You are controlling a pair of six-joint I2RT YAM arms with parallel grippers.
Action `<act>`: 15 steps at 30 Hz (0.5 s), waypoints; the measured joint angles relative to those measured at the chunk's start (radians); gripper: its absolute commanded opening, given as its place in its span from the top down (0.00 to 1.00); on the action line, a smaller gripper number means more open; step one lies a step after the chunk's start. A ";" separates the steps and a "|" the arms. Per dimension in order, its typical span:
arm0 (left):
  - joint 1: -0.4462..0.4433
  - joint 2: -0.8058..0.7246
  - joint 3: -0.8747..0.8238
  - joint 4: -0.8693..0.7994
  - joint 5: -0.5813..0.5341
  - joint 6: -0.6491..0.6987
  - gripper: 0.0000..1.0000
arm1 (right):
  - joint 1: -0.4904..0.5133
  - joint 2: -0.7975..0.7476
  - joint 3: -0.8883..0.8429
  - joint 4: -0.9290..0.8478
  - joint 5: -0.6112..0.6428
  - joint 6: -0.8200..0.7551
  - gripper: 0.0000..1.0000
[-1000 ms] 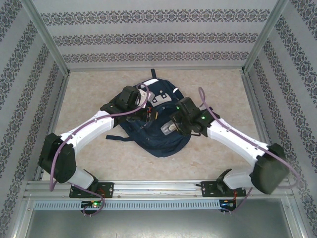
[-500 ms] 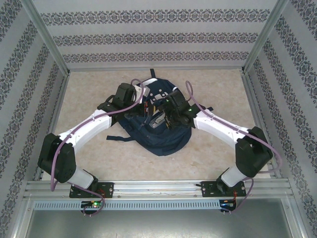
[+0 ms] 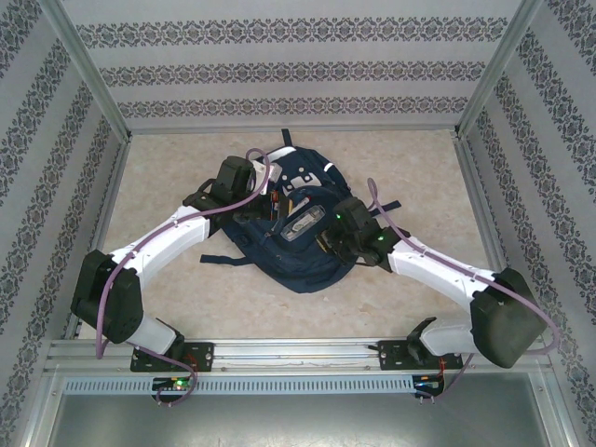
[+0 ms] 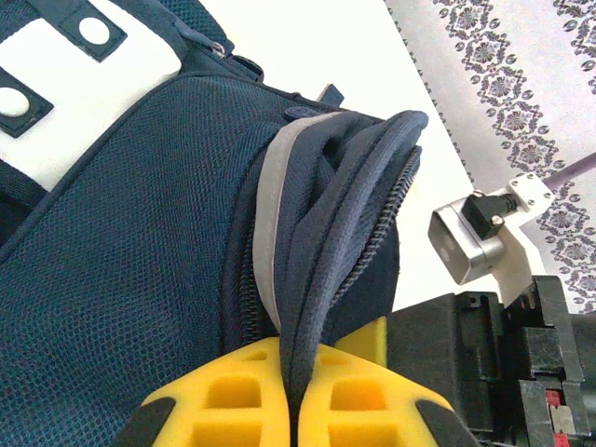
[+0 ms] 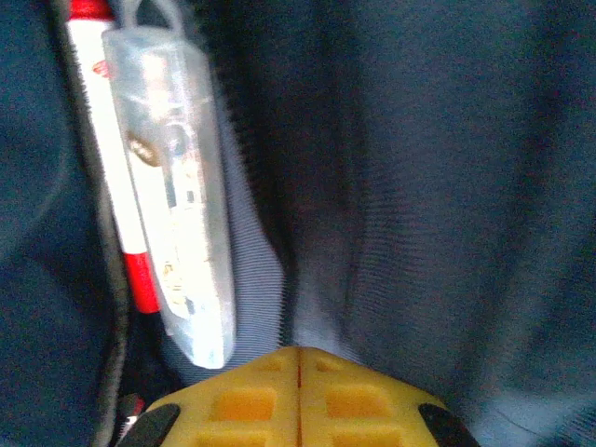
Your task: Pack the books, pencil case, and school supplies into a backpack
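Fabric of the navy backpack (image 4: 140,279), mesh-textured with a pale stripe beside its zipper, sits pinched between the closed yellow fingers of the left gripper (image 4: 295,368). The right gripper (image 5: 298,372) is closed, pads meeting. Ahead-left of its tips, inside the bag, a white marker (image 5: 107,158) with red ends lies against a clear plastic case (image 5: 182,214).
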 measured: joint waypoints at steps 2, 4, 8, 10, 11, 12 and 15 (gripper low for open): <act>0.000 0.000 0.000 0.000 0.000 -0.008 1.00 | 0.001 0.023 0.011 0.037 -0.014 -0.006 0.96; 0.000 0.000 -0.001 0.002 0.000 -0.018 1.00 | 0.001 0.046 0.030 0.061 -0.023 -0.012 0.97; 0.000 0.000 -0.009 0.016 0.003 -0.033 1.00 | 0.001 0.092 0.057 0.101 -0.025 -0.026 0.99; 0.000 0.000 -0.015 0.023 0.007 -0.040 1.00 | 0.000 0.128 0.058 0.126 -0.029 -0.025 0.99; 0.000 0.000 -0.018 0.026 0.008 -0.044 1.00 | -0.001 0.153 0.058 0.140 -0.031 -0.025 0.99; 0.000 0.000 -0.018 0.027 0.010 -0.047 1.00 | -0.001 0.180 0.058 0.158 -0.031 -0.025 0.98; 0.000 0.000 -0.019 0.030 0.014 -0.051 1.00 | -0.001 0.243 0.058 0.198 -0.029 -0.026 0.94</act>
